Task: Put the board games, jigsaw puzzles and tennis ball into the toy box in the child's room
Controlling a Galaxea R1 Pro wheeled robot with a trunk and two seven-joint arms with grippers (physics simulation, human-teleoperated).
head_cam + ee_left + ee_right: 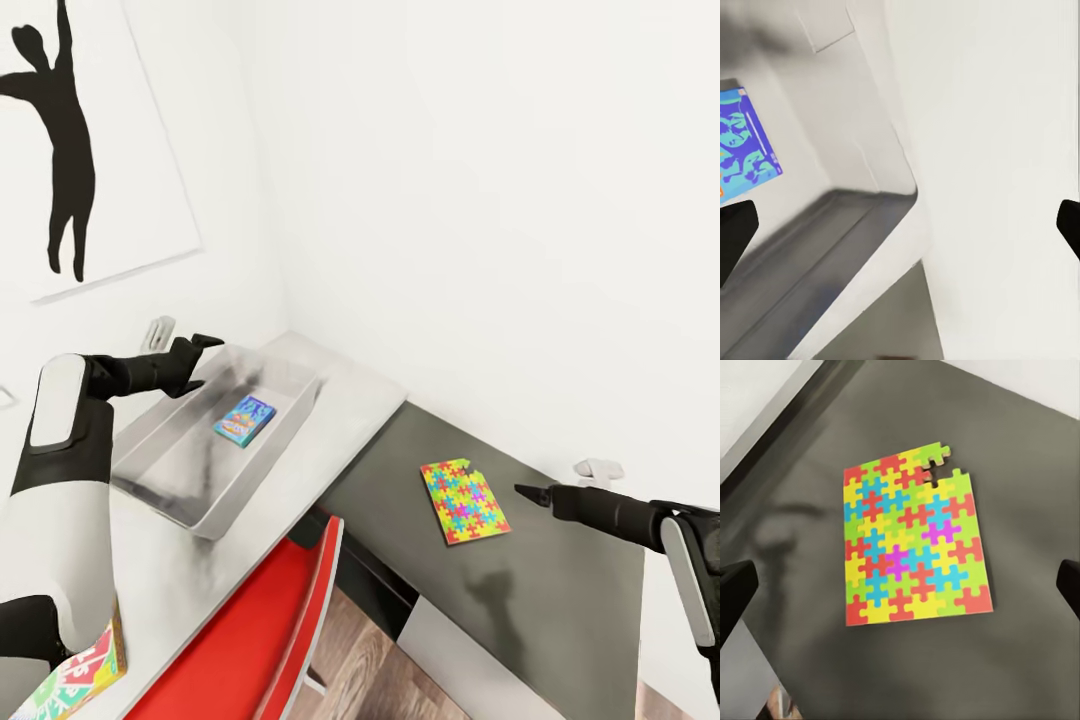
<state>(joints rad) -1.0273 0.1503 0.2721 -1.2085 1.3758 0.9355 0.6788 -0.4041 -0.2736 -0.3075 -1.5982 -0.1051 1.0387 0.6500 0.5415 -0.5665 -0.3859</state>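
The toy box (255, 470), a shallow grey tray, sits on the light grey table (360, 390). A small blue board game (244, 420) lies flat inside it, also seen in the left wrist view as the blue board game (742, 146) on the toy box floor (832, 247). My left gripper (205, 360) hovers open over the tray's far left rim, holding nothing. One jigsaw puzzle (464, 500) lies on the lower dark grey cabinet top (560, 600). My right gripper (530, 492) is open just right of it. The right wrist view looks down on the jigsaw puzzle (911, 555) between the fingertips (735, 589). A SKIP-BO game box (75, 680) lies on the table beside my left arm.
A red chair (260, 640) stands tucked against the table's front edge, between the two arms. White walls close in behind the table and cabinet. A black silhouette picture (60, 140) hangs on the left wall. Wood floor (370, 670) shows below the chair.
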